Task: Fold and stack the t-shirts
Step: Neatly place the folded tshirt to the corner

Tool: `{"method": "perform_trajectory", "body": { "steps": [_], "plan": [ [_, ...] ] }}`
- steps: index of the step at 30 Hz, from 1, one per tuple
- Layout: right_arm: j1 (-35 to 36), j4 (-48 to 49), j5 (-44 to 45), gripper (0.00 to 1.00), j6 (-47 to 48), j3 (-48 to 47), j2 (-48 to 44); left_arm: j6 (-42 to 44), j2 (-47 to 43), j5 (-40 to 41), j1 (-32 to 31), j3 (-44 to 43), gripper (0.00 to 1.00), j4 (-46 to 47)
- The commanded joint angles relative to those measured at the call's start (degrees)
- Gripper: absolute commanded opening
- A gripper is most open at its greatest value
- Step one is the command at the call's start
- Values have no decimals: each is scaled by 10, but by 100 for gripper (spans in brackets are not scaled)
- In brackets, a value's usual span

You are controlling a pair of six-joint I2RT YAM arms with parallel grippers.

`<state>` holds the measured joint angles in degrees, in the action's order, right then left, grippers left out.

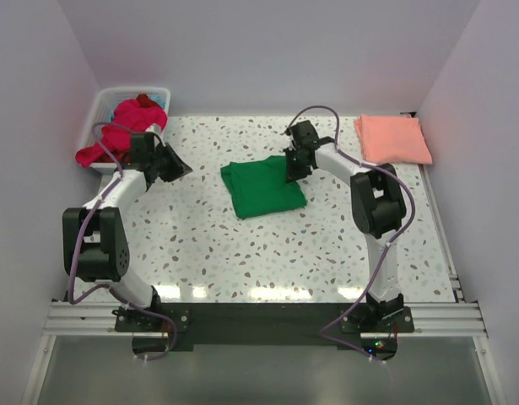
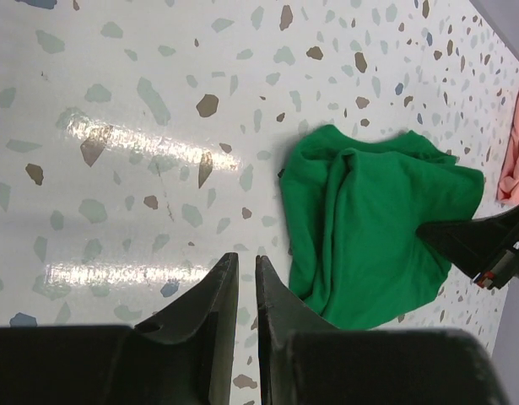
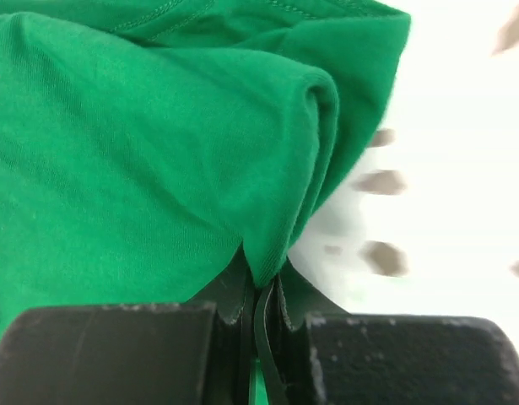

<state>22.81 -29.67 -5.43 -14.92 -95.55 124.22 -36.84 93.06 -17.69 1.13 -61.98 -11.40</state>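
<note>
1. The green shirt (image 1: 263, 187) lies partly folded and rumpled at the centre of the worktop (image 1: 327, 253).
2. Right gripper (image 3: 261, 283): jaws clamped on a bunched fold at the shirt's right-hand edge.
3. Left gripper (image 2: 245, 263): jaws nearly together with a slim gap, holding nothing, over bare worktop left of the shirt.
4. Risk: the pinch appears to take several layers. A lift could drag the whole bundle and undo the fold, or the narrow bite could slip.
5. Risk: only one edge is held, so the free side may trail and crumple.
6. Room: open worktop fills the lower half of the top view.
7. Edges: the folded pink shirt (image 1: 392, 139) sits upper right, close to the wall. The basket (image 1: 107, 97) of red shirts (image 1: 132, 118) crowds the left arm at upper left, and a cable or elbow may snag there.
</note>
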Motion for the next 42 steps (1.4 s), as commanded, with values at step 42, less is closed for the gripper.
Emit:
{"method": "perform_trajectory", "body": {
  "steps": [42],
  "plan": [
    [-162, 54, 614, 0, 261, -449, 127, 32, 42, 1, 3, -48, 18, -11]
  ]
}}
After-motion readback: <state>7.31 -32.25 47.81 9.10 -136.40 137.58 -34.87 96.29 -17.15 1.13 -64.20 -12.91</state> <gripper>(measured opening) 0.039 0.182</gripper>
